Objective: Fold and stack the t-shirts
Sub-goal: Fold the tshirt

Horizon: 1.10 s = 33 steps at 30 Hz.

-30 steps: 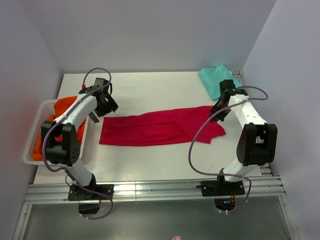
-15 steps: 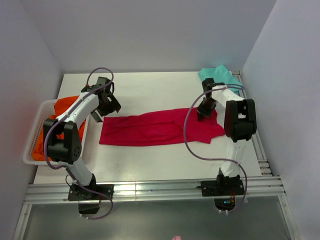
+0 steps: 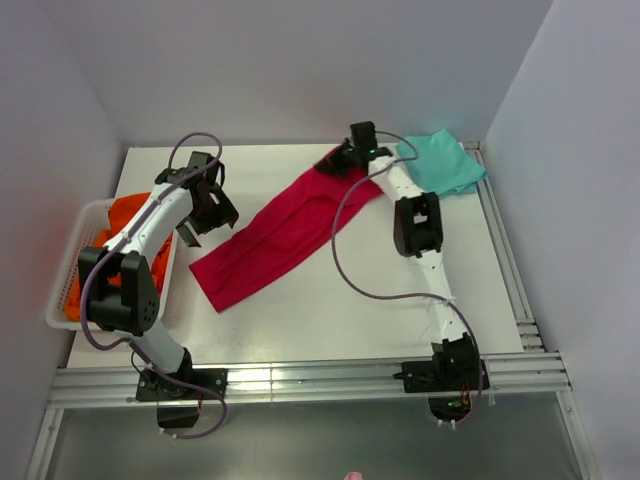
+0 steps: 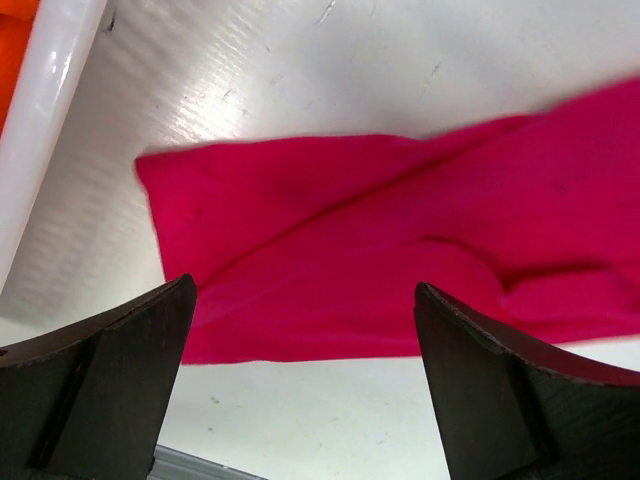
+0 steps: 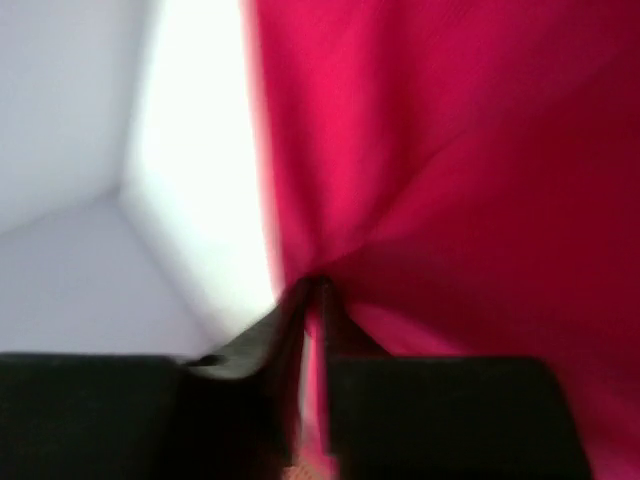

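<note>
Across the white tabletop (image 3: 330, 300) a crimson t-shirt (image 3: 270, 235) lies as a long, soft band. It runs diagonally from the near left toward the far middle, and its matte cloth is gently creased. At its far end the right pincer (image 3: 343, 160) has its fingers together, clamped on a gathered pinch of the red fabric, with folds fanning out from the grip. The left pincer (image 4: 302, 290) hangs over the shirt's near-left end, fingers wide apart, the cloth showing between them. A teal t-shirt (image 3: 445, 165) lies rumpled at the far right corner. Bright orange garments (image 3: 128, 213) are heaped in a white slatted plastic basket (image 3: 60, 290) at the left edge. The tabletop is glossy and lightly scuffed, and plain pale grey-lilac walls close it in on three sides.
</note>
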Motion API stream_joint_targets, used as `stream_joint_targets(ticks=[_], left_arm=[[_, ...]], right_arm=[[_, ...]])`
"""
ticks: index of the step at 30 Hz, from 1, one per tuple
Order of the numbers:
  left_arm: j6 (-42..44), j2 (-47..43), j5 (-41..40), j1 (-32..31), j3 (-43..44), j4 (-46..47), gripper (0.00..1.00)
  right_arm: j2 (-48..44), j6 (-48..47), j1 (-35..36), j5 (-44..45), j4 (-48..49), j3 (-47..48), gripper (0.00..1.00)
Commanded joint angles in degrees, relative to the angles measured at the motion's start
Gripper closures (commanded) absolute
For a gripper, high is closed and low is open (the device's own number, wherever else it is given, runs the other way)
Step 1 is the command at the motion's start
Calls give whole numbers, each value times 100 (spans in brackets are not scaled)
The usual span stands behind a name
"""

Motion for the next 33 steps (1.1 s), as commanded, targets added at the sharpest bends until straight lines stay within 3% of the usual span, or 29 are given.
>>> stream_joint_targets(ticks=[1,2,3,5,7,11,18,24,33], left_arm=[[119,-420,104,-45,245,-156,2],[136,-464,148,-54,245,-121,2],[154,-543,166,-54,263,-86,2],[198,-640,201,-62,307,72,1],[215,-649,262,-62,394,160,1],[189,-614,420,-80,553,397,1],[102,-473,271,-115,781,415,1],[-153,-473,218,-115,633,459,1],[-268,-623,297,-115,439,565,1]], right_arm=[[561,1452,651,-1602,4287,1160,73],[687,1182,739,-1621,4245,1666,59],[636,1032,809,-1586,4158,1845,31],[-379,594,863,-1612,4524,491,16],[-1545,5,767,-1367,4291,-887,13],[-2825,-1462,478,-1148,2886,-1693,13],[-5311,-2389,397,-58,865,-3765,13],[-6174,-2327,983,829,-577,-5015,15],[-6150,-2222,2575,1788,-2109,-5421,16]])
